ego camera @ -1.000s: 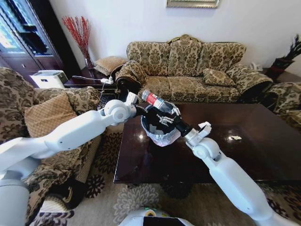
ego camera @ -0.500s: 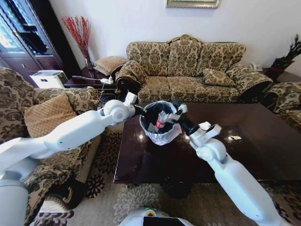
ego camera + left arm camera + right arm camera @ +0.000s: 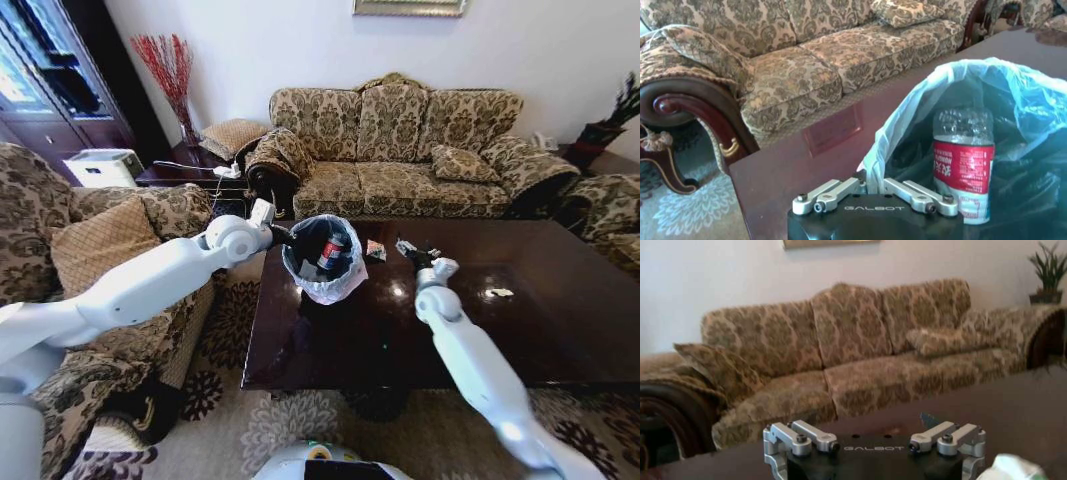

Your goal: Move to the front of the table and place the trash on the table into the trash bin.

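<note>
Clear plastic bottle with red label [image 3: 963, 169] stands inside the black bag-lined trash bin [image 3: 322, 258], whose rim the left hand [image 3: 870, 192] pinches above the glossy dark table [image 3: 520, 320]. Right hand [image 3: 412, 248] hovers open, empty, near a small white scrap [image 3: 499, 293] farther right.

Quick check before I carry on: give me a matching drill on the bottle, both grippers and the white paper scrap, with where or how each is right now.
Things:
1. bottle
2. left gripper
3. right gripper
4. white paper scrap

States:
A. shut on the trash bin at its bagged rim
B. lying on the table, on the robot's right side
C. upright inside the trash bin
D. open, above the table's far part

Pairs: 1-C, 2-A, 3-D, 4-B
</note>
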Controlling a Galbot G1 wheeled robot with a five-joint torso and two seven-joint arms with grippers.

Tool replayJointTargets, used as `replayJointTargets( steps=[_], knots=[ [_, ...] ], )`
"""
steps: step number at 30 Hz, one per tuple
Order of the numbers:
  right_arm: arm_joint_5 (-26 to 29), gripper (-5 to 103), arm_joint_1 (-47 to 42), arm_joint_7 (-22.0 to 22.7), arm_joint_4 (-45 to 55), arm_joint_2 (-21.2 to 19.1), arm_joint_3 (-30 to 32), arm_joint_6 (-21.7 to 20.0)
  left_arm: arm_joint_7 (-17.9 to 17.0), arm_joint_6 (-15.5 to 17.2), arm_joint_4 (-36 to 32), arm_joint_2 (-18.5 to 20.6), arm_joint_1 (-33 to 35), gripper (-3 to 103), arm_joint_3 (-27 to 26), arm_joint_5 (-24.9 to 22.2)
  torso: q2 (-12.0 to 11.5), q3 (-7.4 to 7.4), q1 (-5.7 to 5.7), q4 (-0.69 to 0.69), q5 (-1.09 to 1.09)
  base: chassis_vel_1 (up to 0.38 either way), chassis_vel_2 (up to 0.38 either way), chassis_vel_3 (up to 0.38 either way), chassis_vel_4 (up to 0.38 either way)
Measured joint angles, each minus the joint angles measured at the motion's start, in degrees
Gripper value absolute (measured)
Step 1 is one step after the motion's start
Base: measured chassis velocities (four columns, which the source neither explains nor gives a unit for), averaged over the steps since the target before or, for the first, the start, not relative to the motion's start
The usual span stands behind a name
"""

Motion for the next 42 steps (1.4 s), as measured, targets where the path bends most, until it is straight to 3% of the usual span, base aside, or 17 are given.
replayJointTargets(
  steps=[5,12,16,20,22,25,29,37,42],
  knots=[
    [-0.71,100,8.26,-3.28,-15.82,5.51,-0.65,0.94,-0.03,-0.05,-0.93,-1.80,-1.33,0,1.49,-0.30,0.00,0.01,0.00,0.00,0.00,0.000,0.000,0.000,0.000],
    [-1.13,100,13.04,-6.07,-24.06,6.76,0.06,0.71,0.45,-0.17,0.30,-6.51,-3.29,0,3.70,-0.31,0.00,0.01,0.01,-0.11,0.00,0.000,0.000,0.000,0.000],
    [-2.13,100,15.03,-9.02,-27.90,7.97,-0.18,1.53,0.40,-0.23,0.18,-7.19,-3.93,0,4.39,-0.64,0.00,0.00,0.00,-0.03,0.01,0.000,0.000,0.000,0.000],
    [-2.99,100,14.13,-11.56,-26.93,7.89,-0.37,3.92,0.20,-0.26,0.32,-7.36,-4.17,0,4.56,-0.75,0.00,0.00,0.00,0.02,-0.01,0.000,0.000,0.000,0.000],
    [-3.43,100,10.24,-13.28,-21.19,6.14,-0.89,6.30,0.12,-0.43,0.29,-7.00,-4.19,0,4.56,-0.78,0.00,0.00,0.01,-0.01,0.00,0.000,0.000,0.000,0.000],
    [-3.07,100,6.77,-16.09,-14.87,4.03,-1.15,3.28,0.10,-0.58,0.27,-6.83,-3.91,0,4.64,-0.76,0.00,-0.01,-0.01,-0.07,0.00,0.000,0.000,0.000,0.000],
    [-4.39,100,6.01,-18.63,-14.17,3.45,-1.53,3.35,-0.13,-0.63,0.11,-7.45,-3.73,0,4.92,-0.80,0.00,-0.01,-0.02,-0.05,0.02,0.000,0.000,0.000,0.000],
    [-5.37,100,6.63,-19.41,-15.42,3.88,-2.06,3.46,-0.52,-0.64,-0.13,-7.74,-4.87,0,5.73,-1.42,0.00,-0.01,-0.01,0.00,0.00,-0.024,-0.022,0.041,0.031],
    [-7.50,100,6.47,-20.31,-16.60,4.35,-2.22,8.87,-0.55,-0.65,0.00,-7.87,-5.03,0,5.78,-1.52,0.00,-0.01,0.00,-0.06,0.02,-0.090,-0.097,0.107,0.101]
  ],
)
